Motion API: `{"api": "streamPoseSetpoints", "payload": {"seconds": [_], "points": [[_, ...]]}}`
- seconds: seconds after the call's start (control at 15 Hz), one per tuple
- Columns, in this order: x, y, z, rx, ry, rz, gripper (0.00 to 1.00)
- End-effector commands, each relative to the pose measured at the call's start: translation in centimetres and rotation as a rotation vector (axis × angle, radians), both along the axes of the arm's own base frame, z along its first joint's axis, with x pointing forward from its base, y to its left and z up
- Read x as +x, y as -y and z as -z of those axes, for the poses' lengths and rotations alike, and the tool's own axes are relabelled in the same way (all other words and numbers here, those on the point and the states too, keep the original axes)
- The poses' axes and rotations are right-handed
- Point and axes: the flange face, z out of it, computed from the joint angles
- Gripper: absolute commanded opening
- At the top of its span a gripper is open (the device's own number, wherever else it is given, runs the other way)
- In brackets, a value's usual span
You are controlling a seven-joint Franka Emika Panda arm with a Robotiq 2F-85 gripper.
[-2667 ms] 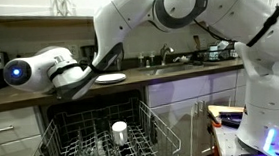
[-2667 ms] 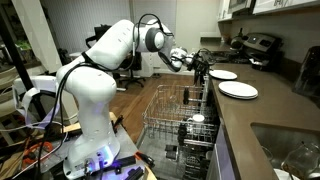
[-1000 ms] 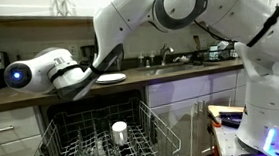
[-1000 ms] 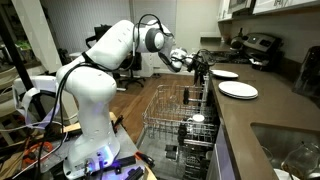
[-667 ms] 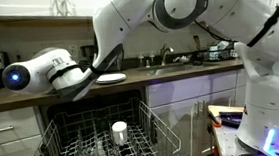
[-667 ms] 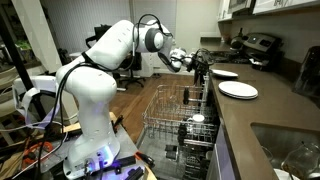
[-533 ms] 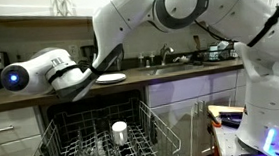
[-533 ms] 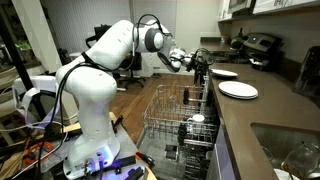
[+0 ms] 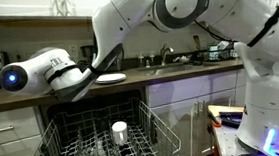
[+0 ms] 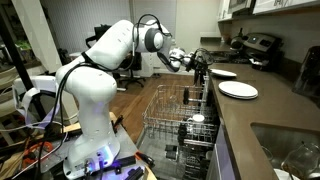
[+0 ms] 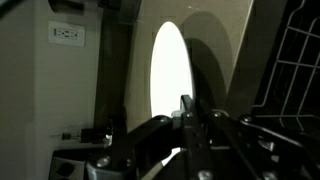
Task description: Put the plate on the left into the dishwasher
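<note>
The plate (image 10: 224, 74) is the farther of two white plates on the dark counter. In the wrist view the plate (image 11: 168, 65) fills the middle as a tall white oval against the counter top. My gripper (image 11: 186, 103) has its fingers together at the plate's near rim, pinching it. In an exterior view the gripper (image 10: 203, 66) sits at the counter's front edge, touching that plate. The dishwasher (image 9: 84, 142) stands open below, its wire rack (image 10: 175, 115) pulled out. In an exterior view my gripper (image 9: 92, 78) hides the held plate.
A second white plate (image 10: 238, 90) lies nearer the sink (image 10: 290, 150). A white cup (image 9: 120, 131) stands upright in the rack. A wall socket (image 11: 66, 33) is behind the counter. White drawers (image 9: 11, 133) flank the dishwasher.
</note>
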Motion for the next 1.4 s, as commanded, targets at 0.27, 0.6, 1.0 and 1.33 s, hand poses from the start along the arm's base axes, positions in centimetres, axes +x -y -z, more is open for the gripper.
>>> {"api": "streamPoseSetpoints", "payload": {"seconds": [0.27, 0.6, 1.0, 1.33], "points": [[-0.5, -0.8, 0.6, -0.024, 0.012, 0.032, 0.07], [-0.9, -1.1, 0.4, -0.046, 0.027, 0.06, 0.06], [-1.5, -1.6, 0.0, -0.075, 0.063, 0.098, 0.06], [-2.4, -3.0, -0.6, -0.089, 0.088, 0.104, 0.06]]}}
